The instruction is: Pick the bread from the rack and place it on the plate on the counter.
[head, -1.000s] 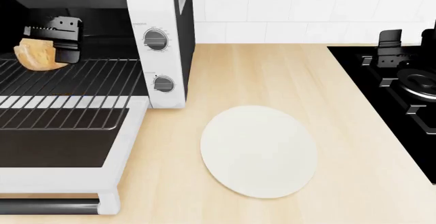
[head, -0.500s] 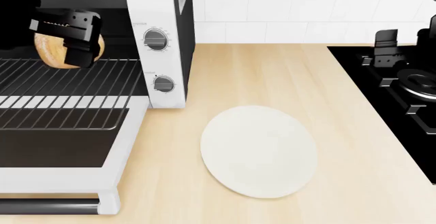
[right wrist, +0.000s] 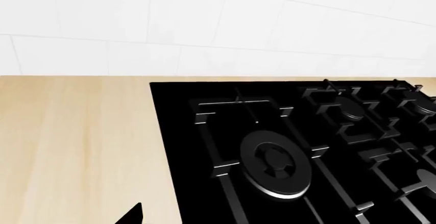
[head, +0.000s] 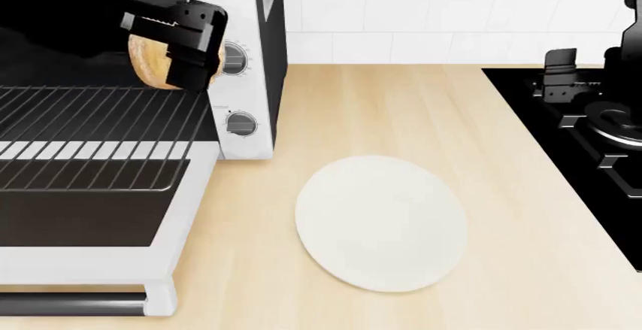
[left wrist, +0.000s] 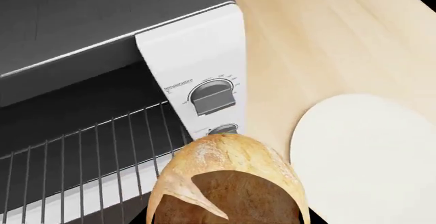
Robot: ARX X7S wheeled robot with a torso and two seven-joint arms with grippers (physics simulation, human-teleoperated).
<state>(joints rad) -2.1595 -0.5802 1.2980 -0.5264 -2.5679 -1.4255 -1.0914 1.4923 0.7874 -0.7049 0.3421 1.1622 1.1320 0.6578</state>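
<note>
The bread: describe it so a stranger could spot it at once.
Find the white-and-black toaster oven at the counter's left end. Just above its wire rack, the left gripper holds the bread: the only round, golden-brown crusty thing here.

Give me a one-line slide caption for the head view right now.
Left gripper holds the bread above the rack, the plate waiting bare on the counter.
</note>
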